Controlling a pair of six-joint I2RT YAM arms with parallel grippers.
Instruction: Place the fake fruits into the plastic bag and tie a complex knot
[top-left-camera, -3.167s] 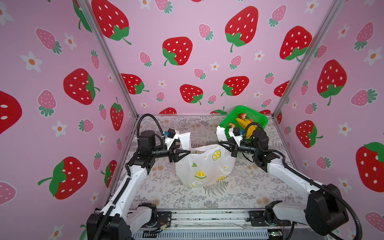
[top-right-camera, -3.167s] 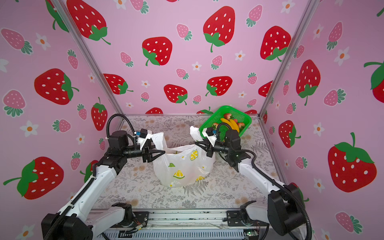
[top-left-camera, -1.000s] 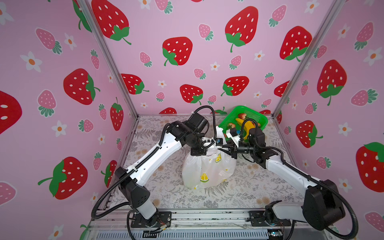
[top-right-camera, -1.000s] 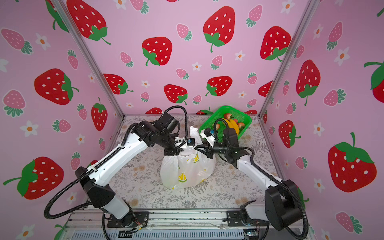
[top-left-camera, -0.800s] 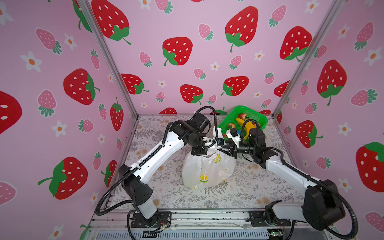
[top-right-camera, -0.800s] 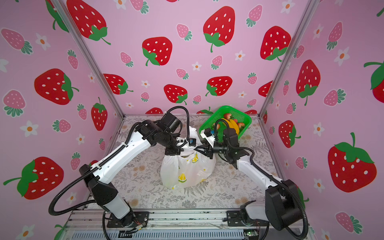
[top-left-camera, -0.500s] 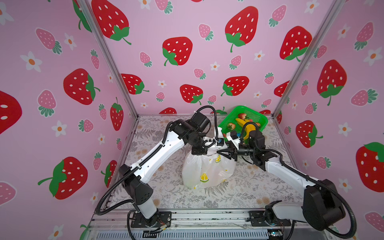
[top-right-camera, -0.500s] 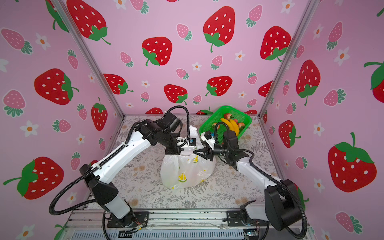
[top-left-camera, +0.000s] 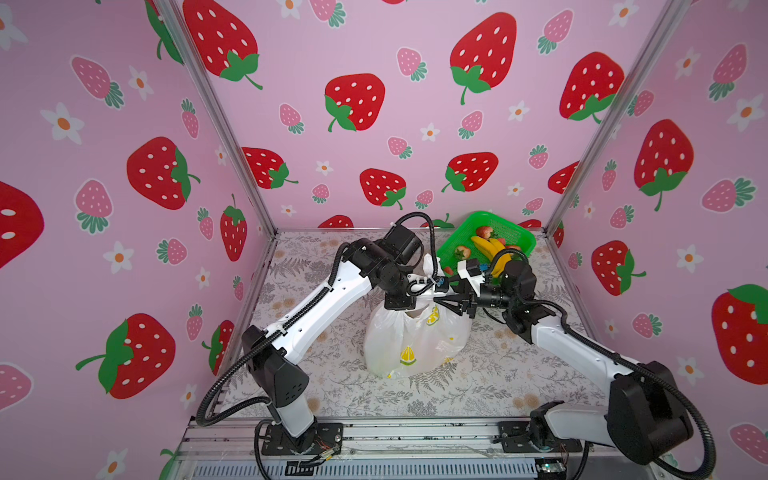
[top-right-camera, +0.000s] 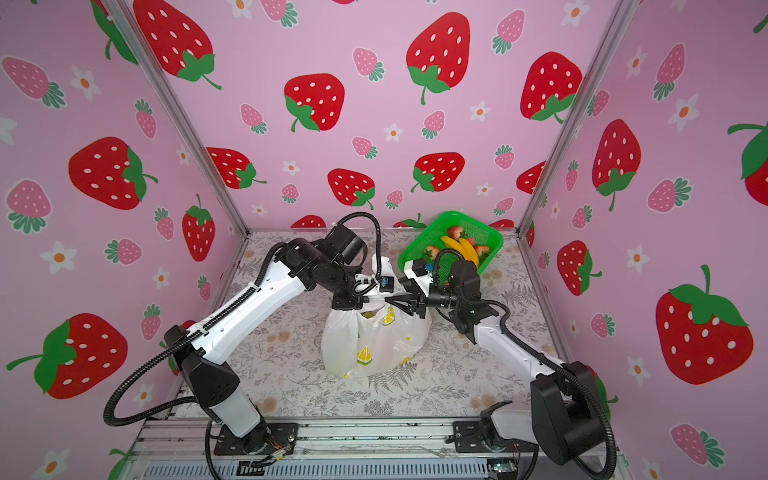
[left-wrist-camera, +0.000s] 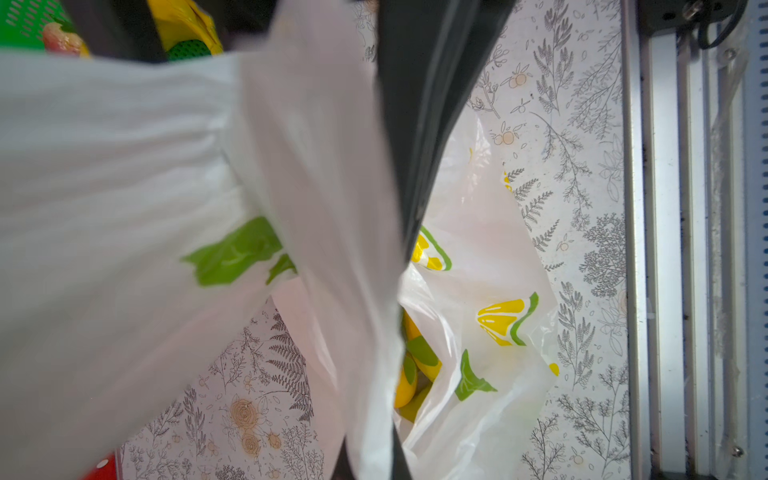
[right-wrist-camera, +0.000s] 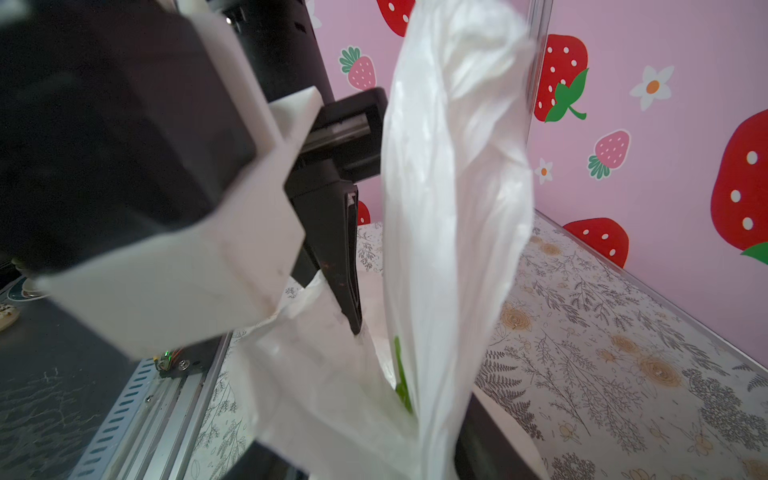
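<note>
the left gripper (top-left-camera: 400, 306), jaws clamped on a handle of the plastic bag (top-left-camera: 415, 340), holds it upright on the tabletop (top-left-camera: 498, 374) for knotting; the right gripper (top-left-camera: 441, 298), jaws parted, grips nothing.

A green mesh basket (top-left-camera: 517, 237) stands tilted at the back right of the table, leaning toward the corner; in both top views its rim (top-right-camera: 492, 241) sits close to the back wall. The table (top-left-camera: 332, 386) is covered with a pale sheet printed with grey ferns and small tan flowers, seen close up in the left wrist view (left-wrist-camera: 582, 174) and in the right wrist view (right-wrist-camera: 602, 353). Pink walls (top-left-camera: 124, 104) printed with large red strawberries and white flowers close in three sides, joined by slanted metal posts (top-left-camera: 224, 124). A ribbed metal rail (top-left-camera: 415, 436) runs along the front edge of the table.
</note>
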